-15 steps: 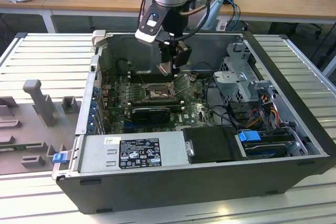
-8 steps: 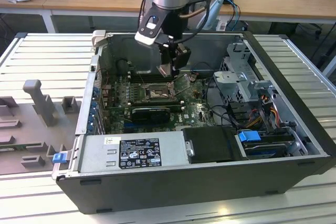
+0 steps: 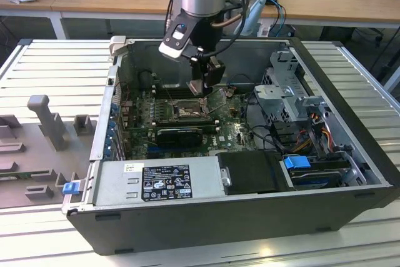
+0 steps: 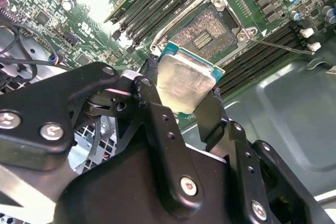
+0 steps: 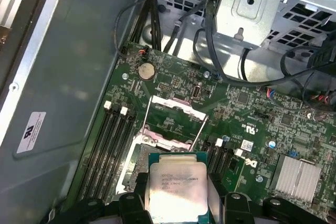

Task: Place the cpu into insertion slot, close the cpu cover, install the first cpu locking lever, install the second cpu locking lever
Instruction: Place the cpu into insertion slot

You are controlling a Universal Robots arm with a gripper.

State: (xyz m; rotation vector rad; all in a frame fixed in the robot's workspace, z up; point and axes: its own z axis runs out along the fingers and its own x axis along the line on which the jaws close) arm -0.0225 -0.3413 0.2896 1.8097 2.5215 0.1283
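My gripper is shut on the cpu, a flat square chip with a pale metal face, gripped by its two side edges between the black fingers. The chip hangs tilted a little above the insertion slot, whose grey pin field lies bare in its metal frame. In the first wrist view the cpu covers part of the insertion slot, and the cpu cover stands swung up behind it. In the exterior view the gripper hovers inside the open computer case over the insertion slot.
Memory slots flank the socket. A long black card lies in front of it, cables and a metal drive cage to the exterior view's right, and the power supply at the front. Case walls close in around.
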